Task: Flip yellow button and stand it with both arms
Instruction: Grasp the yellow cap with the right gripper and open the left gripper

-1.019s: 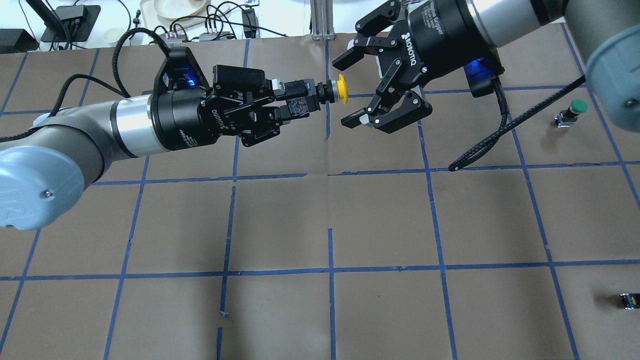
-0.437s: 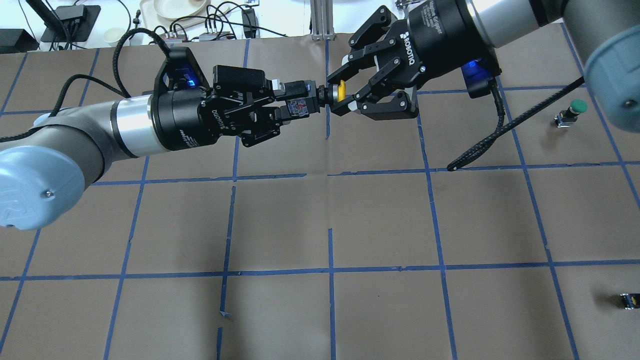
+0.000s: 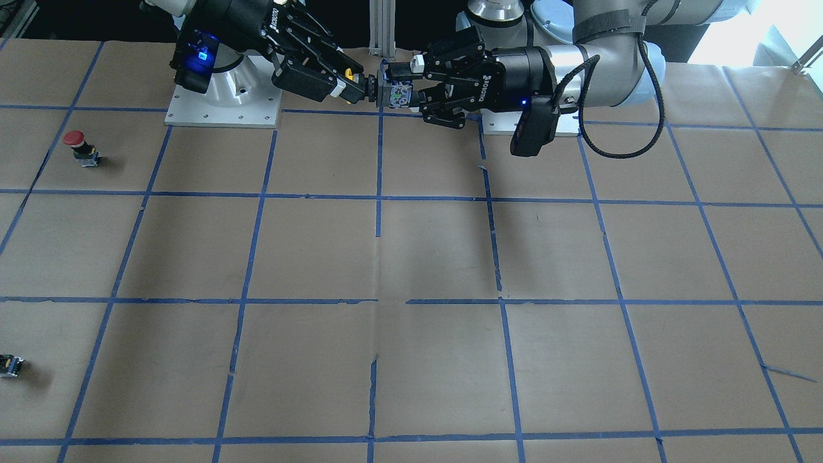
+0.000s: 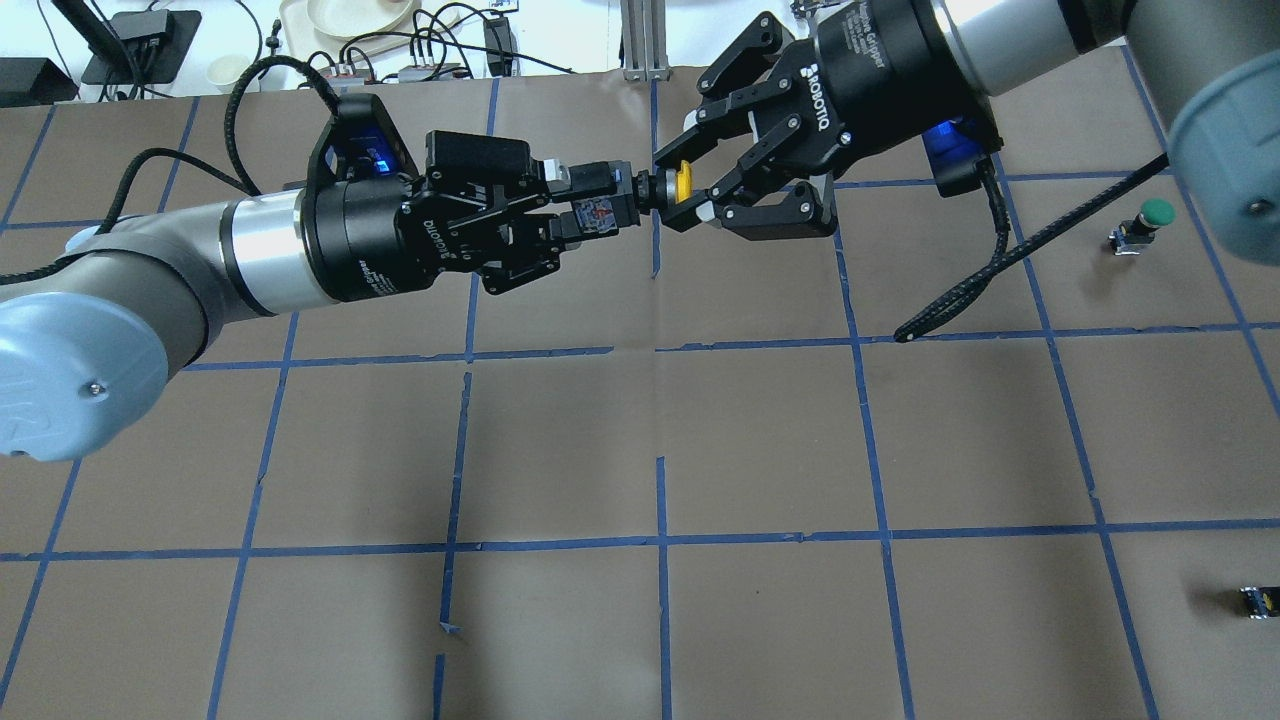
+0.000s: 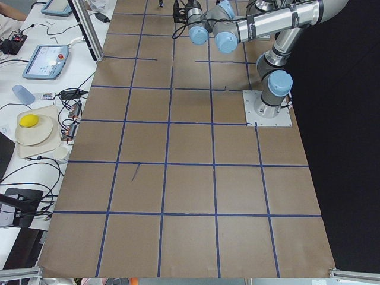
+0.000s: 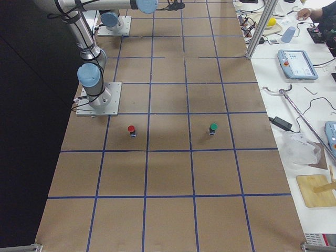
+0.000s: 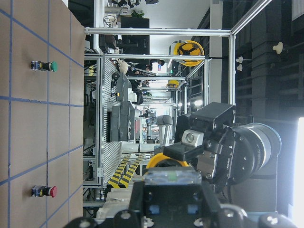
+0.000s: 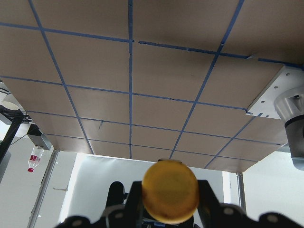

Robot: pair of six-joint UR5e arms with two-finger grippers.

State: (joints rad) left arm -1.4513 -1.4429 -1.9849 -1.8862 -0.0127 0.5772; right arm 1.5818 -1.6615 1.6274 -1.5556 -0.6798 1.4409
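Note:
The yellow button [image 4: 683,181] hangs in the air, lying sideways between both grippers, well above the brown table. My left gripper [image 4: 606,197] is shut on its grey-black square base [image 3: 397,94]. My right gripper [image 4: 686,190] comes from the other side, its fingers closed on the yellow cap. In the right wrist view the cap [image 8: 171,191] fills the gap between the fingers. In the left wrist view the base [image 7: 171,178] faces the camera and the right gripper [image 7: 190,149] sits behind it. In the front-facing view the right gripper [image 3: 352,83] meets the left gripper [image 3: 404,90].
A green-capped button [image 4: 1146,222] stands on the table at the right, and a red-capped button [image 3: 81,147] stands nearer the robot. In the top view only the red-capped button's base shows, at the far right edge. The right arm's black cable [image 4: 1000,260] hangs high over the table.
My right gripper has moved in from the open position onto the yellow cap and closed its fingers on it. The left gripper has kept still with the base.

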